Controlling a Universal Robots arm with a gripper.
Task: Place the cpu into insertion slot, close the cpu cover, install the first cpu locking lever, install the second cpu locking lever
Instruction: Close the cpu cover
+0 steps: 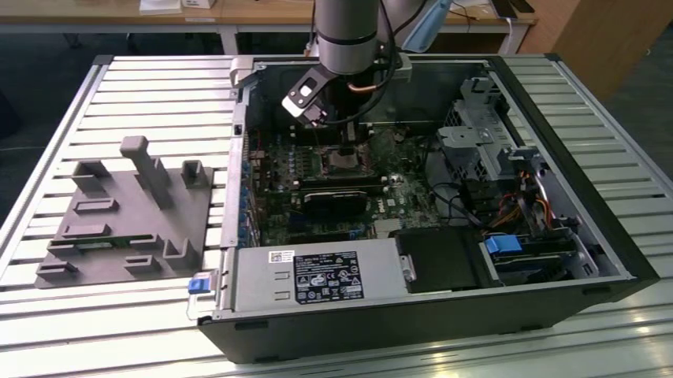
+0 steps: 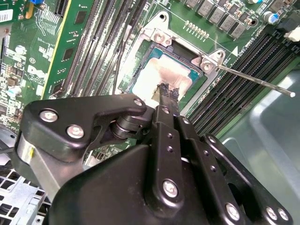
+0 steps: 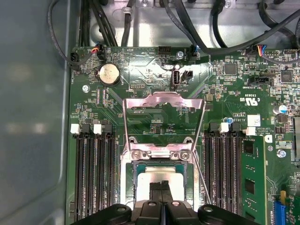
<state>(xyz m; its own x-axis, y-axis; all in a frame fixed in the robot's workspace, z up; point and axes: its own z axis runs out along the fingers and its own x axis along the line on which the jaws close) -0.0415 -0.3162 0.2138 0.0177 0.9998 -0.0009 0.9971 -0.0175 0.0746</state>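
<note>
**Exterior view:** The arm reaches down into an open case (image 1: 421, 315) lying on a slatted table (image 1: 158, 87). The gripper (image 1: 344, 150) is low over the board (image 1: 315, 169), towards the far wall of the case. A grey fixture (image 1: 126, 213) sits on the table at the exterior view's left, apart from the case.

**Gripper** (image 2: 167, 91) (image 3: 161, 185)**:** In both wrist views the fingers are pressed together, with no gap and nothing between them. Their tips are at the cpu face; whether they touch it cannot be confirmed.

**Cpu** (image 2: 157, 75) (image 3: 161, 173)**:** It lies flat inside the slot (image 3: 135, 183), pale face up and smeared, with the dark rim showing around it.

**Cover** (image 3: 164, 99)**:** It is open, laid back off the slot on its hinge, and green board shows through its cut-out.

**Lever** (image 2: 253, 80)**:** In the second wrist view, one thin rod stands free, running from a slot corner out over the memory slots (image 2: 234, 93).
</note>
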